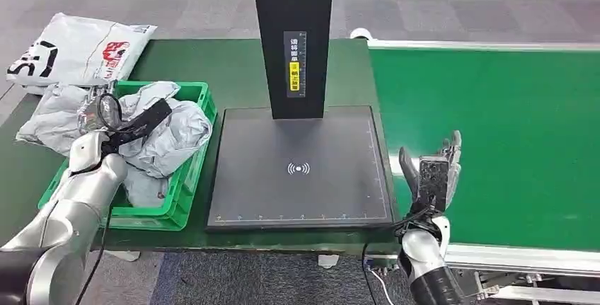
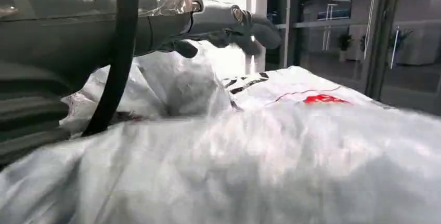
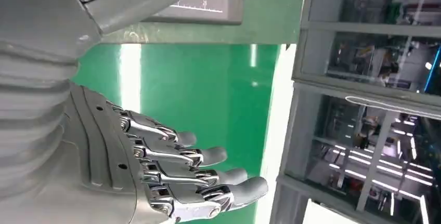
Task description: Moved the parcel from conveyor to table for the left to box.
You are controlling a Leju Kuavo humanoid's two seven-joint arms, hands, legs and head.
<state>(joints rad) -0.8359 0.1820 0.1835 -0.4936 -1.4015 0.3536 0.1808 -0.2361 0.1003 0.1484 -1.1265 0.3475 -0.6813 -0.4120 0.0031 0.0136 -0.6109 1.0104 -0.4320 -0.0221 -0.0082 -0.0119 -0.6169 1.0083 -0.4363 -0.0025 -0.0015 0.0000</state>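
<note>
Right hand [image 1: 433, 175], fingers spread and empty, waits at the conveyor's [image 1: 495, 121] near edge for a parcel; left hand [image 1: 117, 117], grip unclear, over the crate [image 1: 185, 177].

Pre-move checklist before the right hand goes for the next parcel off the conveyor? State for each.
1. Right hand free: ok, fingers spread, nothing in it, raised at the belt's near edge.
2. Parcel waiting on green conveyor: not ok, the belt stretch in the head view is bare.
3. Black scan pad free as drop spot: ok, nothing lies on it.
4. Left hand out of the way: ok, it is over the green crate, on the grey parcels there.
5. Left hand released its parcel: cannot tell, the fingers lie against the bags.
6. Crate has room: cannot tell, the bags are piled to its rim.
</note>
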